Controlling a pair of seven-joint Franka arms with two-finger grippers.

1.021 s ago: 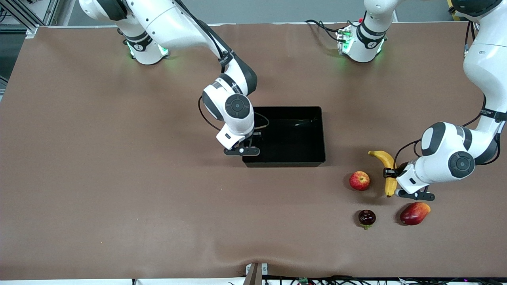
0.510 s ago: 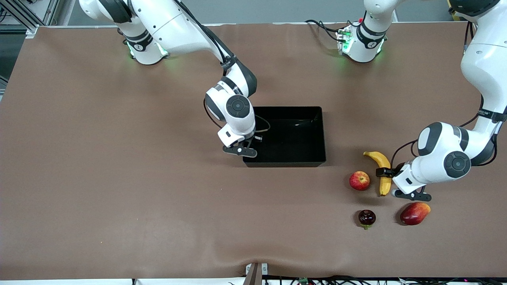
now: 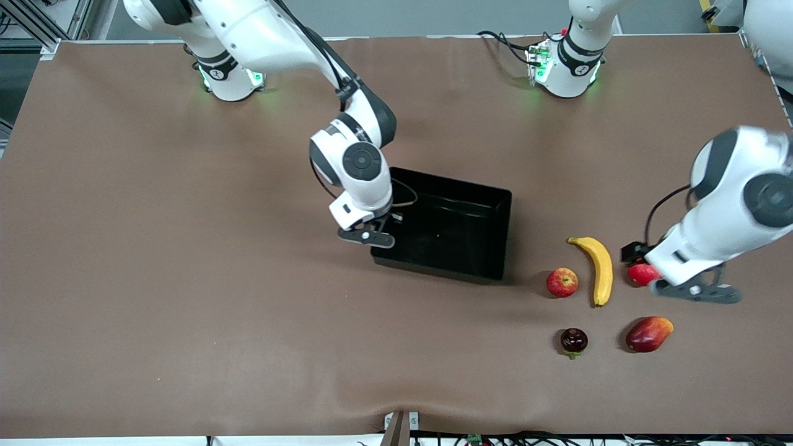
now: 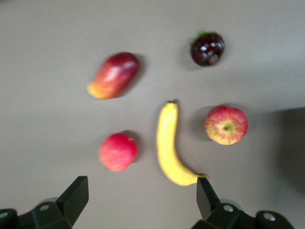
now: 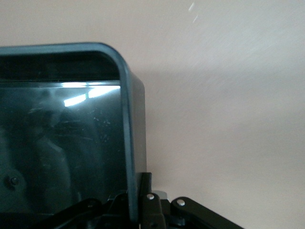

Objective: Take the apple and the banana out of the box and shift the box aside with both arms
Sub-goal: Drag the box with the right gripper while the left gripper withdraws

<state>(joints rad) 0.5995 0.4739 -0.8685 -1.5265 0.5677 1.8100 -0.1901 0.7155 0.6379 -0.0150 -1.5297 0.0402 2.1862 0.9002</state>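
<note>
The black box (image 3: pixel 461 269) sits mid-table, turned askew. My right gripper (image 3: pixel 379 234) is shut on the box's wall at the end toward the right arm; the right wrist view shows the fingers (image 5: pixel 144 188) clamped on the rim (image 5: pixel 127 138). The yellow banana (image 3: pixel 598 267) lies on the table beside the streaked red apple (image 3: pixel 562 282). My left gripper (image 3: pixel 641 262) is open and empty, raised high over the fruits. Its wrist view shows the banana (image 4: pixel 169 148) and the apple (image 4: pixel 226 125) below the open gripper (image 4: pixel 138 200).
A plain pinkish-red fruit (image 3: pixel 639 274) lies beside the banana, partly under my left hand. A red-orange mango (image 3: pixel 648 334) and a dark red fruit (image 3: pixel 573 341) lie nearer the front camera. The brown table (image 3: pixel 186 279) stretches wide toward the right arm's end.
My left gripper has let go of the banana, opened and risen well above it. The banana lies on the table. My right gripper has turned the box askew.
</note>
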